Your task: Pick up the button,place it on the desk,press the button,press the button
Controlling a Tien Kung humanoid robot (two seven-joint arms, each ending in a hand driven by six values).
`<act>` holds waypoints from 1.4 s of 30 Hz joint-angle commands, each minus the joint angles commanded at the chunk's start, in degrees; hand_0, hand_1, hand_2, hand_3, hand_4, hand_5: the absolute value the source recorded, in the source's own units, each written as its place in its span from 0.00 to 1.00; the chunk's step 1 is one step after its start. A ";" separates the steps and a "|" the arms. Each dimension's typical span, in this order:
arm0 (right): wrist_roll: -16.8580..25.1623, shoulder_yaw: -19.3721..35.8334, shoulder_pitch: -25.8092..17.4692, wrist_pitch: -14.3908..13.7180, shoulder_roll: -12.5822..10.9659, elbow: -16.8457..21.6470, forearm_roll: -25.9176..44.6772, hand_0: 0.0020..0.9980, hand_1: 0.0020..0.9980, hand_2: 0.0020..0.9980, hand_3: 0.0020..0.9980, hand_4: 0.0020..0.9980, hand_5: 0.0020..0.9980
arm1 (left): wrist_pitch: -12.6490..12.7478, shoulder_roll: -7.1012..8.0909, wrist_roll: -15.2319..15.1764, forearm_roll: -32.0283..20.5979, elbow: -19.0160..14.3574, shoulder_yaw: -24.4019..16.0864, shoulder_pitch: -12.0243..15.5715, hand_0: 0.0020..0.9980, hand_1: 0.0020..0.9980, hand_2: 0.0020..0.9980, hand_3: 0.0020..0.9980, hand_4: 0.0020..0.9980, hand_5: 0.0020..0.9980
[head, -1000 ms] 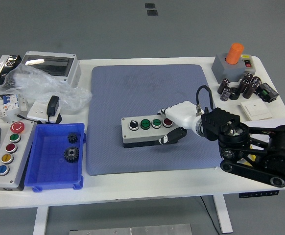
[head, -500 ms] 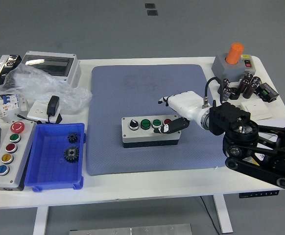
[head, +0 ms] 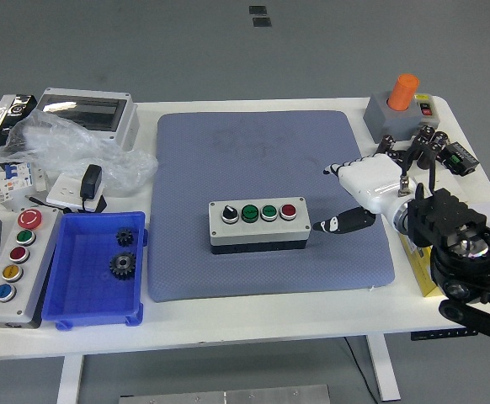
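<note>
Button box point(head: 259, 225) sits flat mid-frame on the blue mat point(head: 266, 168) covering the surface, within easy pressing reach, the right hand point(head: 359, 198) just beside it, fingers relaxed, empty.

Grey four-button control box point(head: 259, 225) on blue-grey foam mat point(head: 228, 151) mid-table; blue plastic bin point(head: 68, 286) left of mat; white robot hand point(head: 364, 195) right of box
</note>
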 joint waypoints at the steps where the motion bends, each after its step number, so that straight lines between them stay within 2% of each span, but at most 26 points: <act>1: 0.00 -0.44 0.19 0.13 -0.15 0.00 0.36 0.40 0.41 0.29 0.90 0.42 0.06 | -0.04 0.01 0.02 0.02 0.00 -0.01 -0.04 0.67 0.70 0.63 0.64 0.58 0.37; 6: 0.00 -1.66 0.69 0.00 0.02 0.00 1.69 0.40 0.41 0.29 0.90 0.42 0.06 | -0.17 0.03 0.11 -0.02 0.00 0.06 -0.11 0.67 0.70 0.63 0.64 0.58 0.37; 7: 0.05 -1.87 0.84 -0.14 0.14 0.00 1.87 0.41 0.36 0.25 0.90 0.40 0.00 | -0.20 0.04 0.16 -0.09 0.01 0.19 -0.09 0.67 0.70 0.63 0.64 0.58 0.37; 14: 0.91 -3.58 1.57 -1.20 0.71 0.00 3.20 0.41 0.35 0.24 0.91 0.38 0.00 | -0.45 0.03 0.47 -0.40 0.05 0.62 -0.05 0.67 0.70 0.63 0.64 0.58 0.37; 28: 1.84 -5.05 1.52 -2.59 -0.04 0.00 4.05 0.41 0.34 0.23 0.91 0.36 0.00 | -0.56 -0.05 0.52 -0.35 0.07 0.70 -0.10 0.67 0.70 0.63 0.64 0.58 0.37; 32: 4.44 -3.31 0.34 -4.95 -0.37 0.00 6.49 0.41 0.34 0.23 0.91 0.36 0.00 | -0.57 -0.16 0.50 -0.59 0.10 0.97 -0.07 0.67 0.70 0.63 0.64 0.58 0.37; 36: 8.38 0.84 -2.20 -7.98 -0.55 0.00 10.92 0.41 0.34 0.23 0.91 0.36 0.00 | -0.60 -0.26 0.45 -0.74 0.11 1.12 -0.04 0.67 0.70 0.63 0.64 0.58 0.37; 42: 12.00 5.29 -4.80 -9.80 -0.36 0.00 16.82 0.41 0.35 0.23 0.91 0.36 0.00 | -0.61 -0.24 0.40 -1.19 0.17 1.50 0.07 0.67 0.70 0.63 0.64 0.58 0.37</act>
